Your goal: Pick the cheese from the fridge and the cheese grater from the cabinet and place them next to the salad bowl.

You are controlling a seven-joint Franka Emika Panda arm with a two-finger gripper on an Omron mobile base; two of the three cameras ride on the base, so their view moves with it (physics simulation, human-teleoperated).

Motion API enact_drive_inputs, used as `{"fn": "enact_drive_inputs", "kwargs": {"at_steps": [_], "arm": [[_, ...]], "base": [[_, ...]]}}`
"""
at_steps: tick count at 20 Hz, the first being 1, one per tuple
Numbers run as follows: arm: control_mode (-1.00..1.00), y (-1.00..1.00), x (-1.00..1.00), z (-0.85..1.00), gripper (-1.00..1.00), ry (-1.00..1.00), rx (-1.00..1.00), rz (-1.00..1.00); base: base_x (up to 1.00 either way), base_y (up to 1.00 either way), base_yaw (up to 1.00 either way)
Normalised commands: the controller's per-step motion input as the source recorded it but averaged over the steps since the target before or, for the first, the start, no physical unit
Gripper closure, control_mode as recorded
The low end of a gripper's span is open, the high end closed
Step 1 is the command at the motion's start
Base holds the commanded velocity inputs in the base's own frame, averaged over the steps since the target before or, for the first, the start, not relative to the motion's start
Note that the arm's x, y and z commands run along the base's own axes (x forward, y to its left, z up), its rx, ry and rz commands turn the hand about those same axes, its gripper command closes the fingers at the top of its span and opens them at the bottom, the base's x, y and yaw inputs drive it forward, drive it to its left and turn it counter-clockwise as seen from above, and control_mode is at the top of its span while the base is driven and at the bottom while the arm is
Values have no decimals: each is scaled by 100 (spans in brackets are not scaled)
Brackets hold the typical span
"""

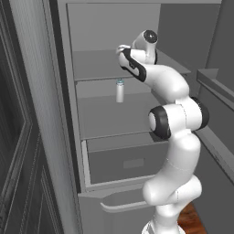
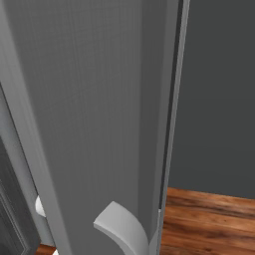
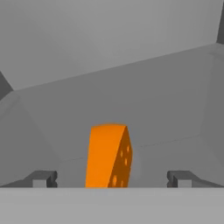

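While reaching into the fridge (image 1: 109, 64), the gripper (image 3: 112, 179) is standing wide open, gripping nothing — cheese (image 3: 108, 156) sitting between the fingers (image 3: 43, 178), not yet grasped; grater and placing — still left.

pale grey fridge shelf (image 3: 175, 100), orange cheese (image 3: 108, 156) standing on it

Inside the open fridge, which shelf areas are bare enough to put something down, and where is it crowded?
In the fridge, the middle shelf is bare to the left and in front of the small bottle. The upper shelf is crowded: the arm reaches in there, and the open gripper straddles the cheese. Bare shelf lies beside and behind the cheese.
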Motion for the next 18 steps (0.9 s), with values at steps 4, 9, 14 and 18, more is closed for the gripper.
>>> {"fn": "enact_drive_inputs", "kwargs": {"at_steps": [4, 9, 14, 18], "arm": [[-100, 5, 23, -7, -100, 0, 0, 0], [-100, 3, 17, -9, -100, 1, 0, 0], [-100, 0, 7, -16, -100, 4, 0, 1], [-100, 0, 5, -19, -100, 5, 0, 0]], "base": [[0, 0, 0], [0, 0, 0], [0, 0, 0], [0, 0, 0]]}}
